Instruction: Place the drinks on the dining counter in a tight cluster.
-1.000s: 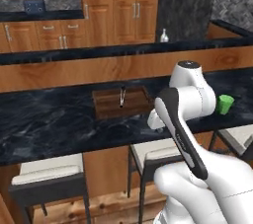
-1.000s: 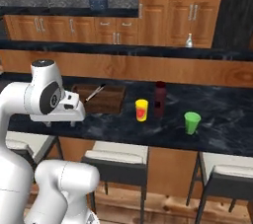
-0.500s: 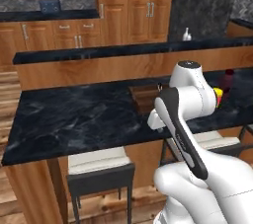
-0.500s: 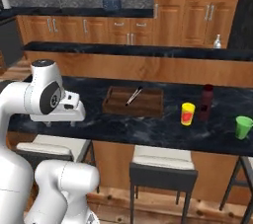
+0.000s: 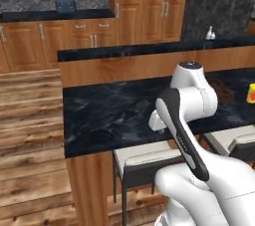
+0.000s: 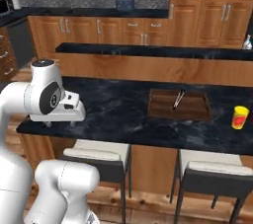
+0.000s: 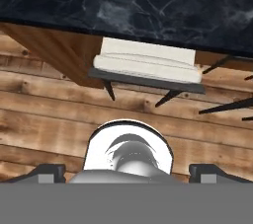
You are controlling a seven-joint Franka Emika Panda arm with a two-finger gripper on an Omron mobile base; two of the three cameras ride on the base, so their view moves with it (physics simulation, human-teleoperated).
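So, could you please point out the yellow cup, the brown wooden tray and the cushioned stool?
Yellow cup (image 6: 240,117), right base view, its side wall.
Brown wooden tray (image 6: 163,105), right base view, bare floor.
Cushioned stool (image 7: 148,60), hand view, seat cushion.

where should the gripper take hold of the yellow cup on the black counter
Probably the side wall of the yellow cup, about mid-height, coming in level from the stool edge of the dining counter. It stands upright with a round body, and nothing touches it; the wooden tray lies apart from it.
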